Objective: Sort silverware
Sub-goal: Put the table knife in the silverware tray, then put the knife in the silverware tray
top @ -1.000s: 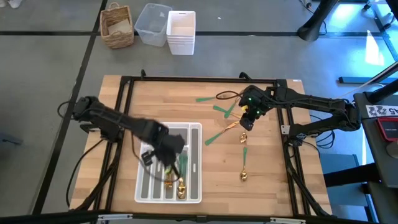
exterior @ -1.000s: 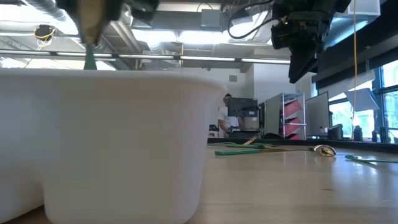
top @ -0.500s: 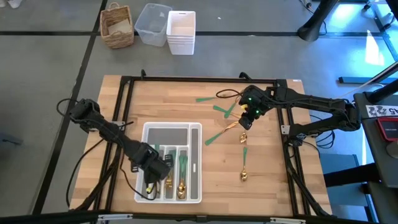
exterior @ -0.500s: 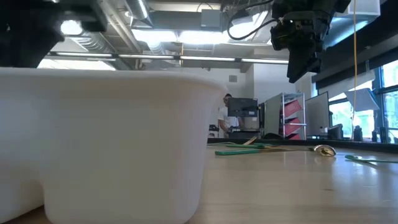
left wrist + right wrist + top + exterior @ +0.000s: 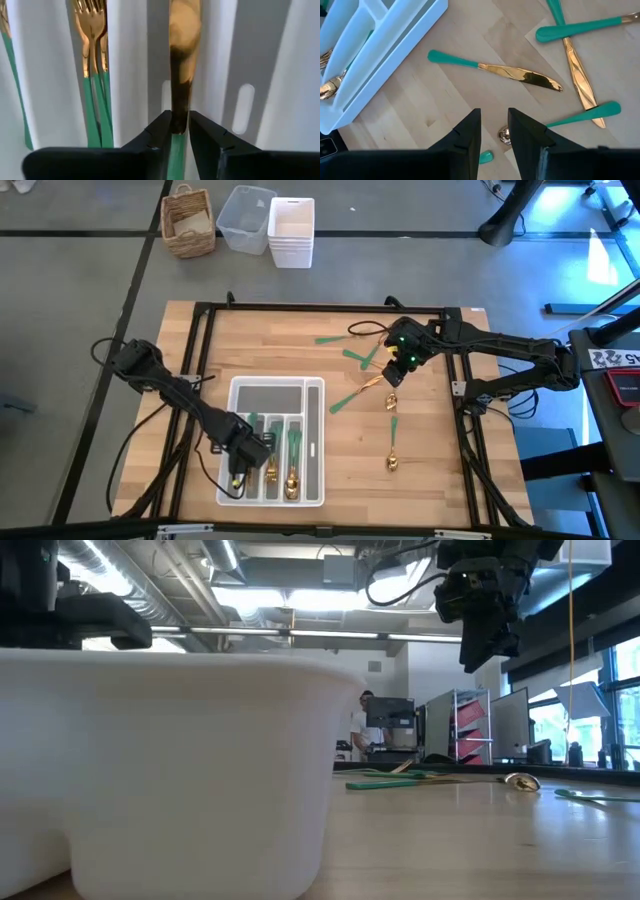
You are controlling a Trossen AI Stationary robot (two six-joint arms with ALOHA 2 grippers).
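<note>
The white organizer tray [image 5: 314, 442] lies at the table's near left and fills the low view [image 5: 180, 770]. My left gripper [image 5: 240, 468] is low over its second long compartment from the left, shut on a gold knife with a green handle [image 5: 184, 55]. Gold forks [image 5: 92, 30] lie in the compartment beside it. My right gripper [image 5: 393, 375] hangs open and empty above the loose silverware at the table's far right [image 5: 483, 645]. Under it lie a knife [image 5: 505, 72] and a spoon's head [image 5: 505, 134]. Another spoon [image 5: 393, 448] lies nearer the front. My left gripper pinches the knife between its two fingers where the gold blade meets the green handle [image 5: 180, 125]. The fingers come from above. The blade reaches forward inside the tray's compartment; I cannot tell whether it rests on the floor of the compartment.
Several green-handled pieces [image 5: 580, 27] lie crossed on the wood near my right gripper. A black frame [image 5: 200, 315] runs round the table. A wicker basket [image 5: 188, 220], a clear bin [image 5: 243, 218] and a white stack [image 5: 291, 232] stand beyond the far edge. A person [image 5: 360, 730] stands far back.
My left gripper has gone from over the tray's middle toward the table's near left and down into the tray's second long compartment from the left, carrying the knife with it. In the low view the knife has dropped out of sight behind the tray's wall.
</note>
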